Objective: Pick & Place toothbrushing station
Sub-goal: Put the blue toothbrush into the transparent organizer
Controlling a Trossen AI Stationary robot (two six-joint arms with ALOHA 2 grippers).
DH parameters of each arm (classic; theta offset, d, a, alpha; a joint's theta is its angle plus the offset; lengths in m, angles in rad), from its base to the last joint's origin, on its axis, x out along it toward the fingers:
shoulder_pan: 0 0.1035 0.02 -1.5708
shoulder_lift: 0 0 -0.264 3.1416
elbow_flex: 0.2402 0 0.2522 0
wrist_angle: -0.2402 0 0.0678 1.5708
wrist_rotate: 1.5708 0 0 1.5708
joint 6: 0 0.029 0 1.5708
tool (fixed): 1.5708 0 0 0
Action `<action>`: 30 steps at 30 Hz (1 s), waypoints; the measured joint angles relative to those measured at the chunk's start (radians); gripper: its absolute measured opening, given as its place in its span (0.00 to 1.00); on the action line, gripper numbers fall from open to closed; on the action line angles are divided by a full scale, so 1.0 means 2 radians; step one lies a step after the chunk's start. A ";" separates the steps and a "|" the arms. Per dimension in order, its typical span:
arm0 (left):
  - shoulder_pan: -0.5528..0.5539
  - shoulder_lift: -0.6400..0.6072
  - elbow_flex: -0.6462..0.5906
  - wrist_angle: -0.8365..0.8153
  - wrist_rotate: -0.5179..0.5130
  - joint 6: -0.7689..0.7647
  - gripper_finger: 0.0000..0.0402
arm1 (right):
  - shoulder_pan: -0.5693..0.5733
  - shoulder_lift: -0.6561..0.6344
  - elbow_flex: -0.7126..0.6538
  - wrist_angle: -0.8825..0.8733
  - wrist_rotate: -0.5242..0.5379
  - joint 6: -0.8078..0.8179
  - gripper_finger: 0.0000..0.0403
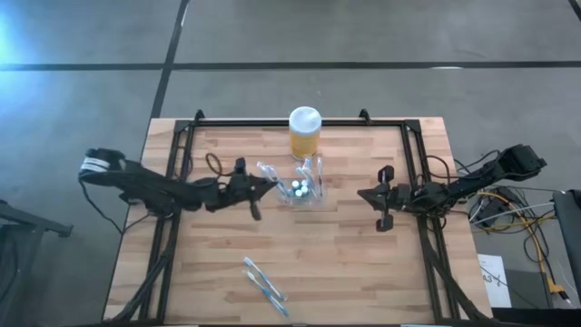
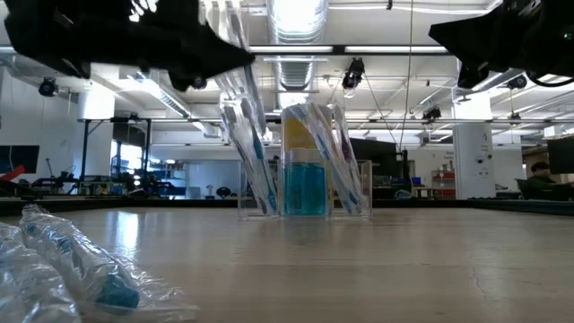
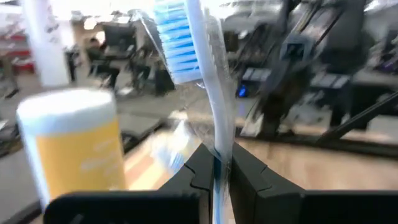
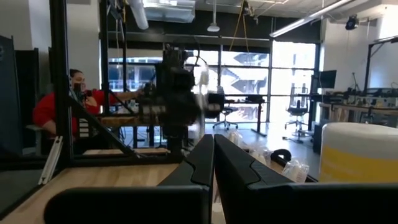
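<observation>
The toothbrushing station, a small clear holder with brushes and a blue part in it, stands on the wood just near of the yellow jar with a white lid; it also shows in the low view. My left gripper, just left of the holder, is shut on a clear-wrapped toothbrush with blue bristles. My right gripper is shut and empty, right of the holder. My left gripper pinches the wrapped toothbrush by its white handle between the two fingers. The brush runs on past the fingertips, with its bristle head at the free end. In the low view it slants down toward the holder's left side, clear of the table.
Two more clear-wrapped toothbrushes lie near the table's near edge, and show close up in the low view. A dark frame runs along the table's far and side edges. A person in red sits beyond the table.
</observation>
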 joint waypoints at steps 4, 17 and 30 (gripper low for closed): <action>0.007 0.054 -0.001 0.031 -0.012 -0.005 0.06 | 0.000 0.000 0.000 0.001 -0.001 0.009 0.02; 0.009 0.178 -0.001 0.100 -0.084 -0.039 0.06 | 0.000 0.000 0.000 -0.002 -0.001 0.035 0.02; 0.012 0.255 0.001 0.143 -0.093 -0.092 0.11 | 0.000 0.000 0.000 -0.002 -0.001 0.025 0.02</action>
